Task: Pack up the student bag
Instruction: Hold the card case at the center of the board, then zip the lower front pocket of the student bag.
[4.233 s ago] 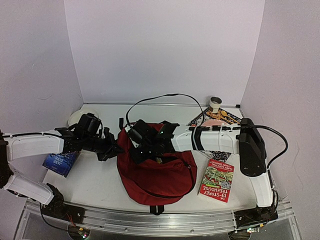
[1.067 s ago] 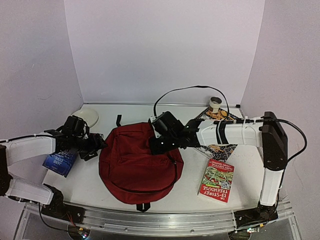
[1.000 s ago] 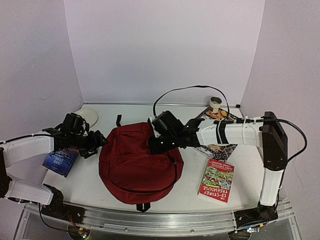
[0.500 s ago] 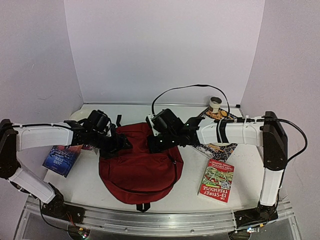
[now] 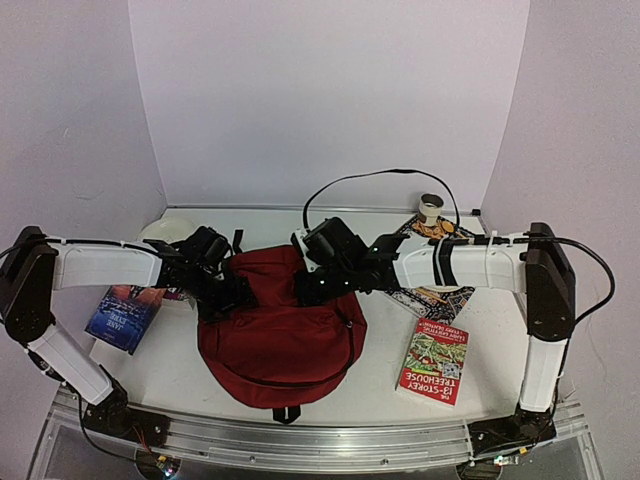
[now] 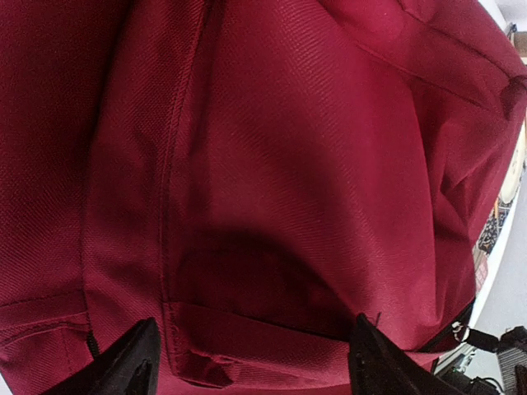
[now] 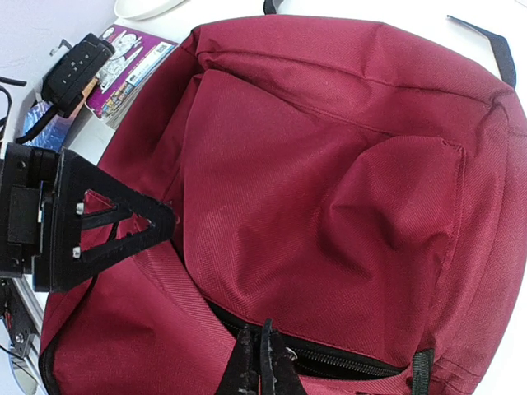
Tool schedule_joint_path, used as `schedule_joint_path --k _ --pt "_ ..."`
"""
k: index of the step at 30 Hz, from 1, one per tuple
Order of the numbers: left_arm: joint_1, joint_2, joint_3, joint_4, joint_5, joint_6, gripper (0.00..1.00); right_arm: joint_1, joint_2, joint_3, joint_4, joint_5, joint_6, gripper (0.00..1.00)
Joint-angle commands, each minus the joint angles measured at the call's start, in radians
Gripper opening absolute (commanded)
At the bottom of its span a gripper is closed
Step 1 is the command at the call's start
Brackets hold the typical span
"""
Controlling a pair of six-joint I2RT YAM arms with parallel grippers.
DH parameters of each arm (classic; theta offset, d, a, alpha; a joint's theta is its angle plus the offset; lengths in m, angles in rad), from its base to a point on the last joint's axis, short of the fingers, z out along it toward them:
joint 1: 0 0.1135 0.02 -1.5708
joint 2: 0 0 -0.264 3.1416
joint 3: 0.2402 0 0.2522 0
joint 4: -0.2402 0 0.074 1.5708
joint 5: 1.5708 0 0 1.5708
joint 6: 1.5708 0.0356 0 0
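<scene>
The student bag [image 5: 280,335] is dark red and lies flat mid-table; its fabric fills the left wrist view [image 6: 272,164]. My left gripper [image 5: 232,292] is at the bag's upper left edge. It is open [image 6: 251,370], with its fingers [image 6: 136,374] wide apart over a folded seam. My right gripper [image 5: 315,287] is at the bag's upper right. It is shut [image 7: 262,362], tips on the black zipper [image 7: 346,362]. A small metal bit shows beside them; whether they pinch it I cannot tell. The left gripper's black finger [image 7: 107,222] presses the bag's side.
A blue book [image 5: 122,318] lies left of the bag and a red paperback [image 5: 436,360] to its right. A patterned book [image 5: 432,245] and a small cup [image 5: 431,208] sit back right. A white plate [image 5: 165,232] and a purple booklet [image 7: 132,62] are back left.
The bag, open and bunched four seconds ago, now lies flat with its zipper drawn. Over the last second my left arm swung right from the blue book onto the bag. The right gripper hardly moved.
</scene>
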Motion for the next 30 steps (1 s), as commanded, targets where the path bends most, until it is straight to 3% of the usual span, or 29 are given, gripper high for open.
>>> schedule_joint_path --k 1,10,19,30 --pt "0.002 0.012 -0.018 -0.023 -0.028 -0.025 0.76 -0.001 0.0 0.035 0.026 -0.009 -0.009 0.0" --pt "0.0 0.059 -0.044 0.025 0.03 -0.051 0.49 -0.001 0.015 0.048 0.031 -0.007 -0.011 0.0" --pt "0.001 0.067 -0.08 0.055 0.007 -0.073 0.01 -0.004 -0.015 -0.002 0.03 0.071 -0.023 0.0" --pt "0.056 0.009 -0.16 0.051 -0.03 -0.063 0.0 -0.086 -0.092 -0.163 0.025 0.143 -0.003 0.0"
